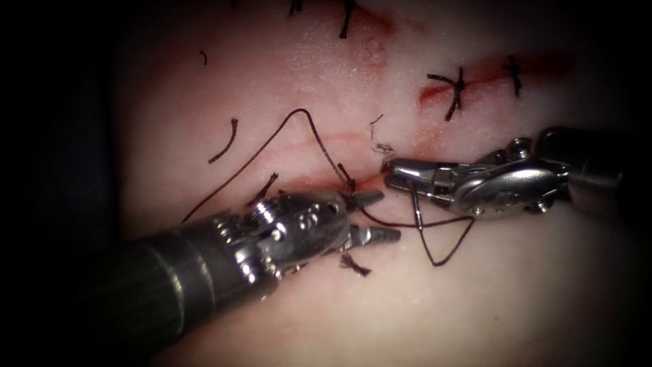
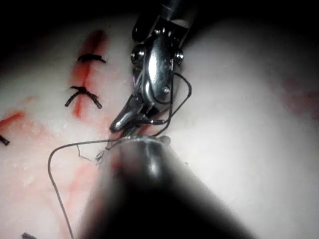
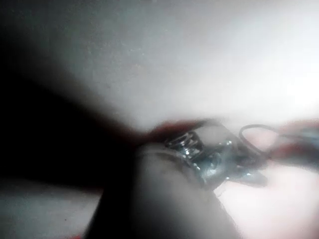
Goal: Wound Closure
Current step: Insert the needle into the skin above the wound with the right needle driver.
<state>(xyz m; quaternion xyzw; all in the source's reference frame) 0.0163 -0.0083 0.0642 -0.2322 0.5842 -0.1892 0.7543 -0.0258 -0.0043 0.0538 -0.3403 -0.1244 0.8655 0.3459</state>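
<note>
Dark thread (image 1: 435, 261) loops below right gripper (image 1: 392, 166) | left gripper (image 1: 387, 216) open, empty

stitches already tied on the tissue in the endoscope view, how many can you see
At least 5, perhaps more beyond the frame: two stitches cross the red cut at upper right, stitch and stitch; two more sit at the top edge, and at least one on the middle cut by the left gripper.

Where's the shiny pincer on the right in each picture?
Endoscope view: right pincer comes from the right, tip at the cut, shut on thread; left pincer open, empty.
Left wrist view: tip at the cut, thread looped beside it.
Right wrist view: blurred, close up, thread loop beside it.
Shared landmark: that thread loop.
</note>
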